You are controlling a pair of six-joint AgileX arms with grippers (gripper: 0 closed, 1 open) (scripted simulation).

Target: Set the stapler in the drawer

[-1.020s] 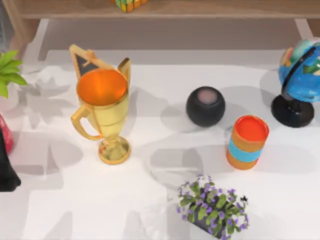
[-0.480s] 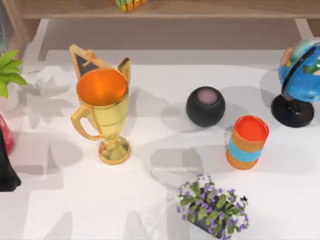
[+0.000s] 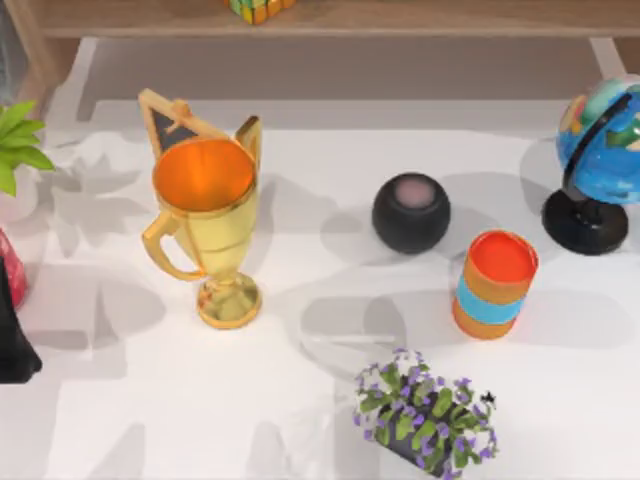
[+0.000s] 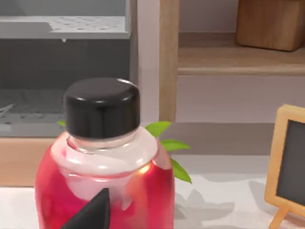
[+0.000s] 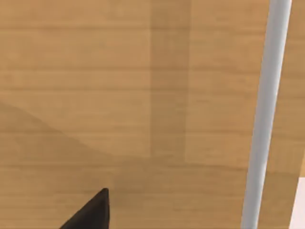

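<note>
The stapler is out of view. My right wrist view looks closely at a wooden front [image 5: 119, 95] with a pale upright bar [image 5: 267, 114] across it; I cannot tell whether this is the drawer. A dark tip of my right gripper [image 5: 90, 212] shows in front of that wood. My left arm [image 3: 12, 335] sits at the table's left edge. A dark tip of the left gripper [image 4: 93, 212] is right in front of a red bottle with a black cap [image 4: 102, 143].
On the white table [image 3: 300, 420] stand a gold trophy [image 3: 205, 225], a black round speaker [image 3: 411, 212], an orange and blue can [image 3: 495, 284], a globe [image 3: 600, 165], a flower pot [image 3: 425, 415] and a small chalkboard [image 3: 172, 122]. A wooden shelf [image 3: 330, 18] runs along the back.
</note>
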